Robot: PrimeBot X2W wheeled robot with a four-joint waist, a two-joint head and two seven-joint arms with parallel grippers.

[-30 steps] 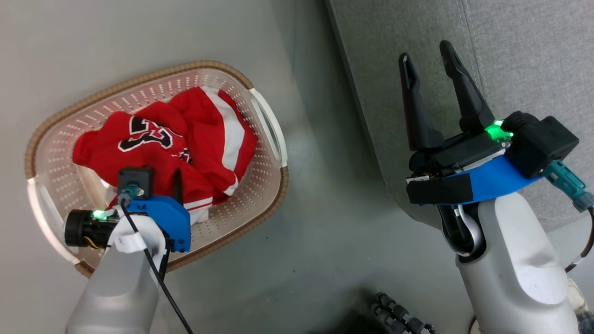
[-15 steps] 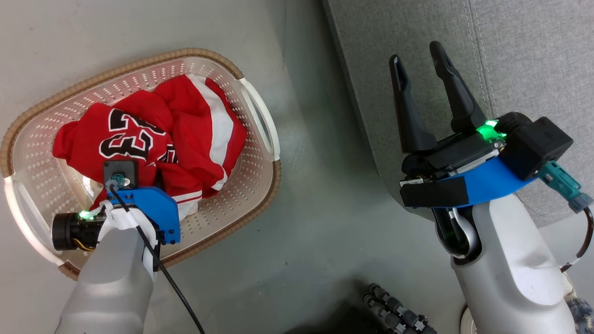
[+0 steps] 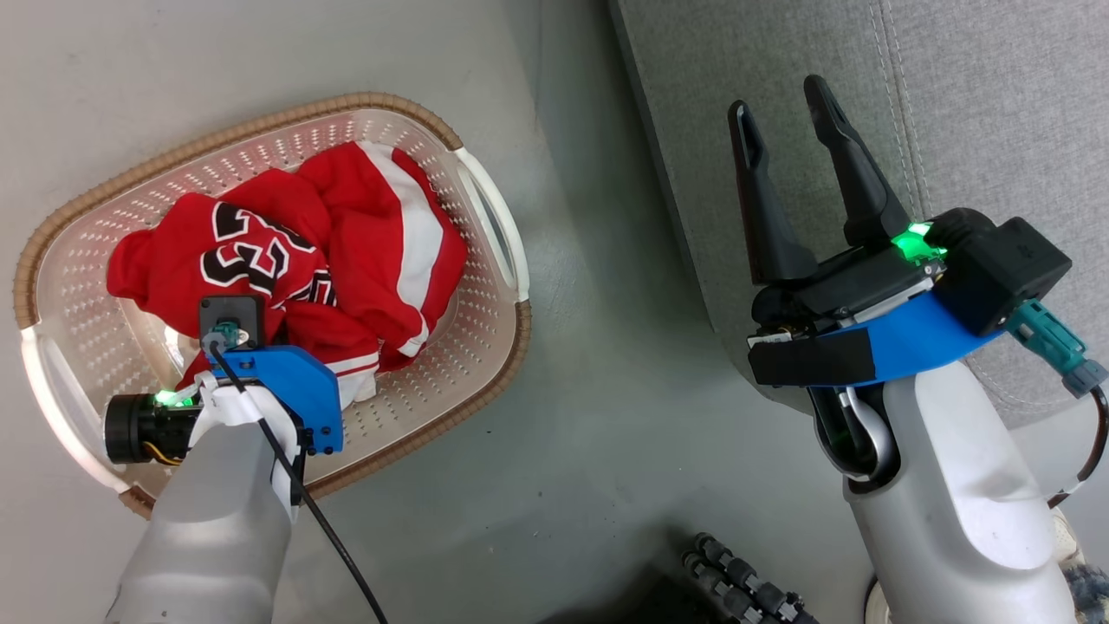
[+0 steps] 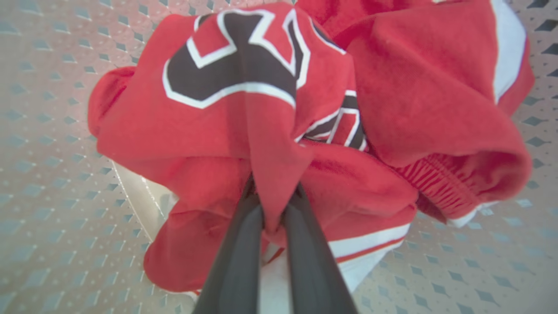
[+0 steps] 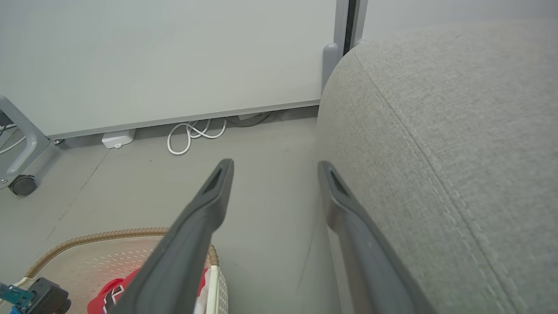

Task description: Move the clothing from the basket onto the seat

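Observation:
The clothing lies bunched in the cream basket on the floor: a red jersey with black-and-white lettering, and red shorts with a white band beside it. In the left wrist view my left gripper is shut on a raised fold of the jersey, with the shorts to the right. The left wrist hangs over the basket's near side. My right gripper stands open and empty over the edge of the grey seat. The right wrist view shows that gripper beside the seat.
Grey floor separates basket and seat. A pale wall panel, a white coiled cable and a caster wheel stand beyond. A black ribbed part sits at the bottom of the head view. The basket rim shows low left.
My left gripper has closed on a fold of the jersey inside the basket. The head camera has shifted slightly. The right gripper has stayed open in the same place.

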